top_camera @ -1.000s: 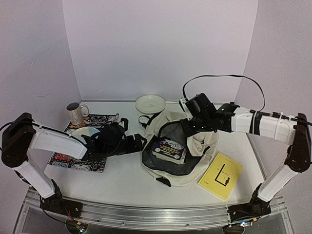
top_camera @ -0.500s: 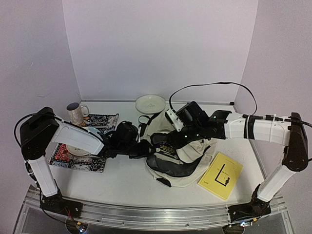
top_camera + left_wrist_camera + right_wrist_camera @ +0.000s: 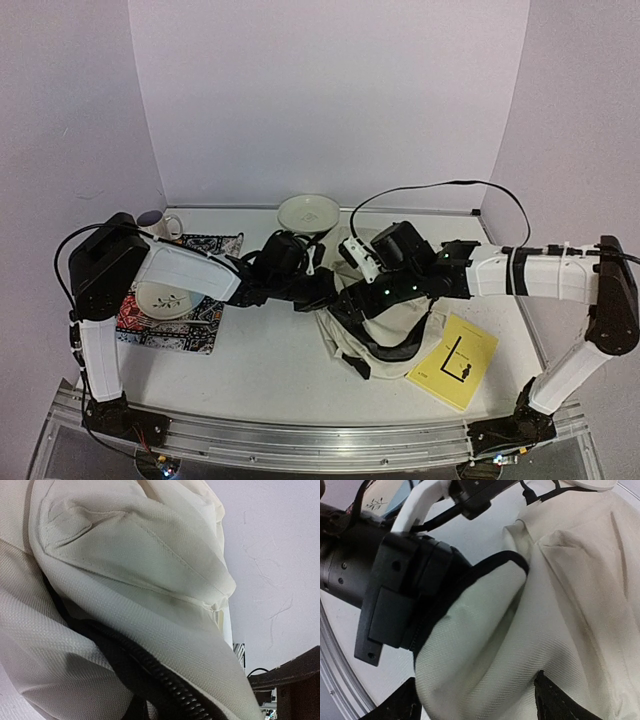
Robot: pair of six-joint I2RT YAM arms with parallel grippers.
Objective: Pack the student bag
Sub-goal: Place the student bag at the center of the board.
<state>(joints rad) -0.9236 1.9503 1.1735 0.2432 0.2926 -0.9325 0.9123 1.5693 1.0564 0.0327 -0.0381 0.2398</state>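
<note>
Firmly, my left hand [image 3: 322,290] pinches the black-trimmed rim of the student bag [image 3: 400,318] at centre; my right hand [image 3: 354,299] gapes open against its fabric. Print on the yellow book [image 3: 452,360] nearby is unreadable; open surface [image 3: 270,365] lies in front.

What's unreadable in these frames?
- Inside of the cream fabric backpack: top view, its own folded fabric covers it.
- Left gripper: fingertips unseen, left wrist view shows mostly fabric.
- Pale mug: top view, left arm hides part.
- Yellow book: cover print too small, top view.
</note>
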